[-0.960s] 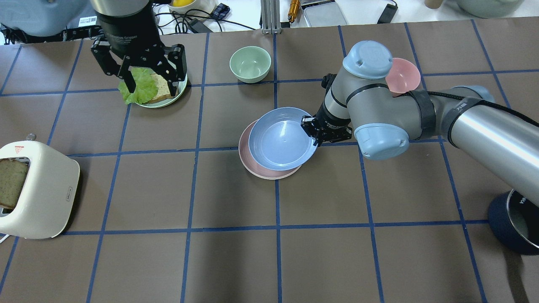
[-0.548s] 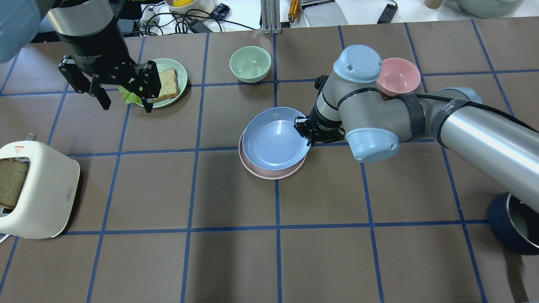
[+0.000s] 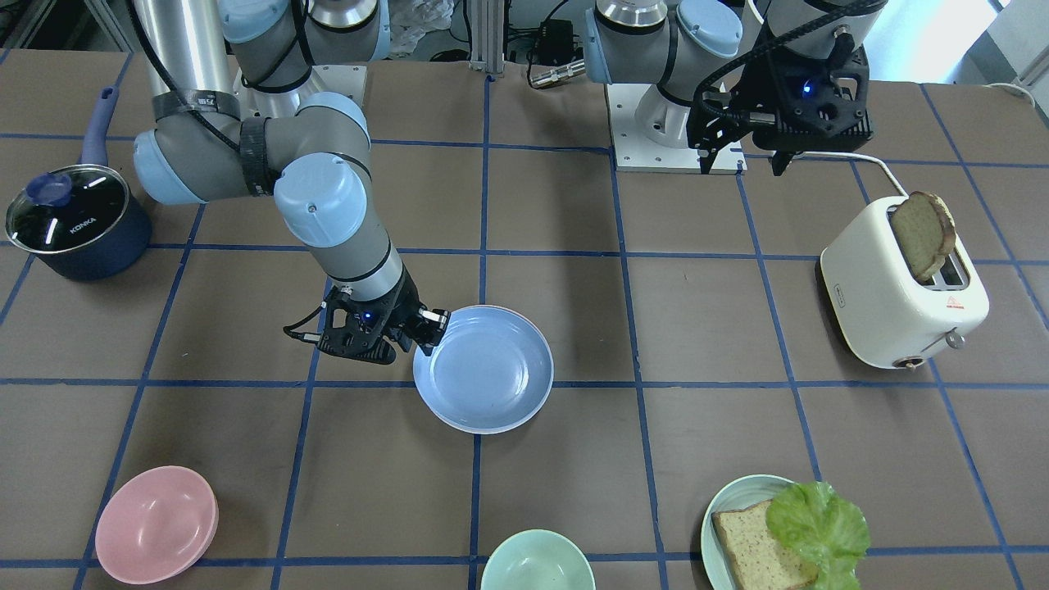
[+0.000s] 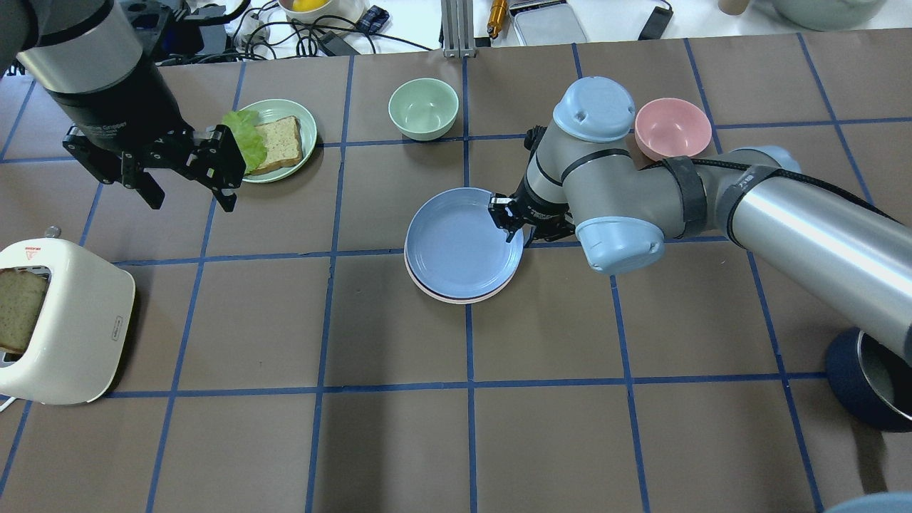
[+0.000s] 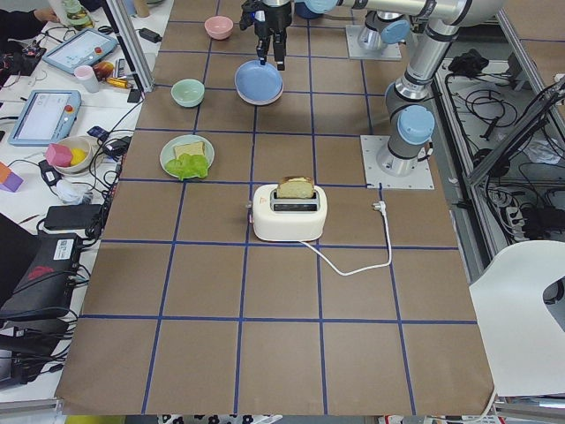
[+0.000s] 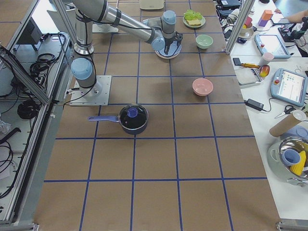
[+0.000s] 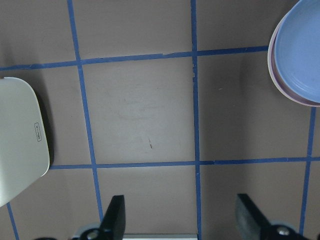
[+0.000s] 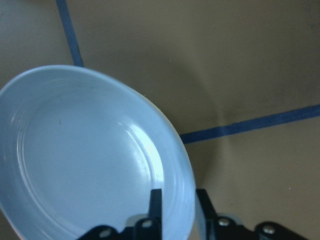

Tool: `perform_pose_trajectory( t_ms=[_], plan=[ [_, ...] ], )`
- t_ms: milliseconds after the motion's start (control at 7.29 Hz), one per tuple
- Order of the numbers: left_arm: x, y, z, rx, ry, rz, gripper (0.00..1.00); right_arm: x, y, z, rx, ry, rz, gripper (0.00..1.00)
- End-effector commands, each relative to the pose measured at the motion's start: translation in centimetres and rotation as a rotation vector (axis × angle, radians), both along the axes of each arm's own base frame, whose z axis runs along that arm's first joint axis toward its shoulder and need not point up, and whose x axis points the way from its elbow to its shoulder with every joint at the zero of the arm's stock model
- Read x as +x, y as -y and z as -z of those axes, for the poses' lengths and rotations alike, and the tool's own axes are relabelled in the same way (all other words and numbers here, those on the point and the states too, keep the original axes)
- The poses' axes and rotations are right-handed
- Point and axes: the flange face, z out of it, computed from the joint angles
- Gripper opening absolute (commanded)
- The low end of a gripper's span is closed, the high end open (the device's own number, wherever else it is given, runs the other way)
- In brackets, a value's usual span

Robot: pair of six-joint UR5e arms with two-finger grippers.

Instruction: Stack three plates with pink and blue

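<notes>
The light blue plate [image 4: 456, 242] lies nested on the pale pink plate [image 4: 457, 300], of which only a thin rim shows; both sit at mid-table. The blue plate also shows in the front view [image 3: 488, 373] and the left wrist view [image 7: 300, 50]. My right gripper [image 4: 507, 224] is shut on the blue plate's right rim; the right wrist view [image 8: 179, 205] shows a finger [image 8: 156, 202] on each side of that rim. My left gripper [image 4: 187, 184] hangs open and empty over the table's left part. The cream-white plate is hidden or out of view.
A white toaster [image 4: 64, 320] with a bread slice stands at the left edge. A teal plate [image 4: 308, 142] with bread and lettuce is back left, with a green bowl [image 4: 423, 107] and a pink bowl [image 4: 673, 127] further right. A dark pot [image 4: 866, 385] is at the right.
My right gripper moved left and set the blue plate down, nearly centred on the pink plate. My left arm moved left, off the bread and lettuce plate.
</notes>
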Motion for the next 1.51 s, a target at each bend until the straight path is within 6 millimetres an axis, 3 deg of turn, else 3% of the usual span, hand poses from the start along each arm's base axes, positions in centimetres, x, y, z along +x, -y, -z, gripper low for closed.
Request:
perform_pose_trajectory(
  t_ms=[0,137,411,548,685,960,1097,1371],
  plan=[
    [0.4,0.7,-0.6,-0.086,0.000,0.000,0.83,-0.8,1.8,-1.6,-0.034,-0.006,-0.008,1.00],
    [0.2,1.1,-1.0,-0.124,0.000,0.009,0.83,-0.9,3.4,-4.2,-0.041,-0.016,-0.060,1.00],
    [-0.3,1.1,-1.2,-0.137,-0.060,0.009,0.83,-4.8,7.1,-10.6,-0.020,-0.104,-0.192,1.00],
    [-0.4,1.4,-1.3,-0.163,-0.073,0.001,0.83,-6.3,7.7,-13.2,-0.009,-0.110,-0.207,1.00],
    [-0.4,1.6,-1.4,-0.183,-0.072,-0.001,0.83,-7.5,5.8,-16.7,-0.016,-0.115,-0.218,1.00],
    [-0.3,1.7,-1.5,-0.186,-0.072,-0.003,0.83,-12.1,1.7,-22.6,0.003,-0.199,-0.251,1.00],
    [-0.3,1.7,-1.5,-0.188,-0.072,-0.003,0.83,-12.3,-0.7,-24.5,0.004,-0.193,-0.249,1.00],
    [-0.3,1.7,-1.5,-0.189,-0.073,-0.003,0.83,-12.1,-2.4,-23.6,0.003,-0.191,-0.238,1.00]
  ],
)
